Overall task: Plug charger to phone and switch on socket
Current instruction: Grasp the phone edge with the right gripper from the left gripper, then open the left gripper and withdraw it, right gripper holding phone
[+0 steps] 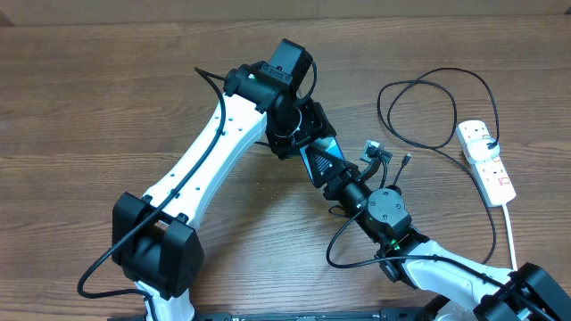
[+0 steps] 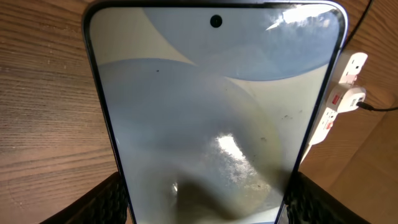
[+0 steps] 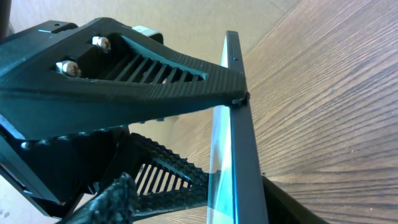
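The phone (image 1: 319,160) is held off the table at mid-scene, its pale blue-white screen filling the left wrist view (image 2: 211,112). My left gripper (image 1: 309,145) is shut on its two long edges, one finger (image 2: 109,199) on each side. My right gripper (image 1: 339,181) stands open round the phone's lower end. In the right wrist view the phone shows edge-on (image 3: 241,155), with one finger (image 3: 109,199) well apart from the screen and the other close behind the back. The charger (image 1: 455,70) loops on the table at the right, its connector (image 1: 406,159) lying free. The socket (image 1: 487,160) lies at the far right.
The socket's thick white cord (image 1: 511,234) runs toward the front edge. A white plug (image 2: 351,98) sits in the socket beside a small red switch (image 2: 334,99). Bare wooden table lies to the left and at the back.
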